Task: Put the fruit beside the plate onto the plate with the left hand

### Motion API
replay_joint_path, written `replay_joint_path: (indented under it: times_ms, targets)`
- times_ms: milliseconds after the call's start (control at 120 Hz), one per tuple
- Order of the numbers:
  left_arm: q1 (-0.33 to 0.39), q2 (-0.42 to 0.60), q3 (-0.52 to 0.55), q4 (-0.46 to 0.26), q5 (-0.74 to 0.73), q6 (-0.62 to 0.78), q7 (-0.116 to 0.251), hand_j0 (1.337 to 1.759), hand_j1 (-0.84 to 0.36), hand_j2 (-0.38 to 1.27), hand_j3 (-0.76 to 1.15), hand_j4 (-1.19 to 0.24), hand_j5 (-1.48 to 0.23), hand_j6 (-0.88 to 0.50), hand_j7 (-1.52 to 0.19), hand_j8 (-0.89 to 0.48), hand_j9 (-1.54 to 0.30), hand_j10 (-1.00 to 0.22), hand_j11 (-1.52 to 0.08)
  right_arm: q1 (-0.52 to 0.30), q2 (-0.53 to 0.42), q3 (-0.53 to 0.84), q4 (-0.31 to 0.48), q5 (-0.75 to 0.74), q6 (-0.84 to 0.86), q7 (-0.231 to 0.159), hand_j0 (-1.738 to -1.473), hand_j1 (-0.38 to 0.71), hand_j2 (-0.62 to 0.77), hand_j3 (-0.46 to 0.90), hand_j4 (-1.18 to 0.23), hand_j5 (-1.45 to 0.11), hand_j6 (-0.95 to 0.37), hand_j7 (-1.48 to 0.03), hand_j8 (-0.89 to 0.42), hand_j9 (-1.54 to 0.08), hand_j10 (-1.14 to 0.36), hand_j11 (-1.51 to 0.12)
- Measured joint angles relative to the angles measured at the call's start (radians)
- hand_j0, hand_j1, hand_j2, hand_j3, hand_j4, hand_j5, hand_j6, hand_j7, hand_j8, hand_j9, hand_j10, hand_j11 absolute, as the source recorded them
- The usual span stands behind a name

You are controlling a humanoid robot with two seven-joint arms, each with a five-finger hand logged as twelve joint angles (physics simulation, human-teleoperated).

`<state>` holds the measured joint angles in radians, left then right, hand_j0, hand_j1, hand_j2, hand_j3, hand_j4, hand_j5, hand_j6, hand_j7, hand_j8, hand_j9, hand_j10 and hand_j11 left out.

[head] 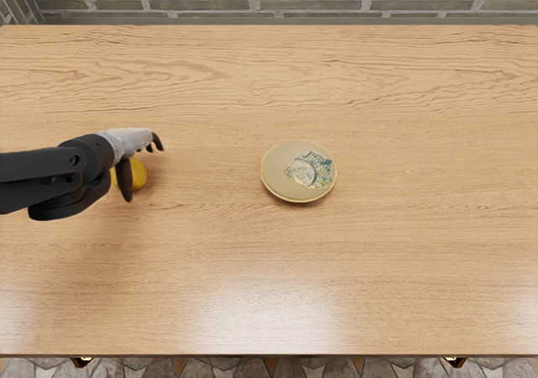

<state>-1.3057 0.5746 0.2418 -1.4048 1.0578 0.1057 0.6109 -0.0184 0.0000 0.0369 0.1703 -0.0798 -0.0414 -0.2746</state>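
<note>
The left robot hand [131,148] is just above the fruit [139,175] on the table [353,269], its fingers [155,143] spread and holding nothing. The plate [276,166] lies well apart.

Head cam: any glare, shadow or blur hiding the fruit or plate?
Head view: pale sheen on the table near its front edge, clear of both; plate sharp, thin shadow under its lower rim; fruit partly covered by the left hand, not glare; no blur.

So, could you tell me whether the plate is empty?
Empty: the plate shows only its pattern; the yellow fruit lies on the table, partly hidden by the left hand.
</note>
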Motion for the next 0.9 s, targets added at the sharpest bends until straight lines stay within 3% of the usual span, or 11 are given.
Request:
replay_joint_path:
  times_ms: [900]
  targets:
    - [0.024, -0.033, 0.036, 0.053, 0.046, 0.056, 0.0, 1.658, -0.05, 0.08, 0.0, -0.34, -0.44, -0.34, -0.44, -0.34, -0.44, -0.34, -0.44, 0.0, 0.0, 0.0, 0.0, 0.0, 0.0, 0.001, -1.658, -0.31, -0.01, 0.0, -0.03, -0.04, -0.03, -0.04, -0.03, -0.04, -0.03, -0.04]
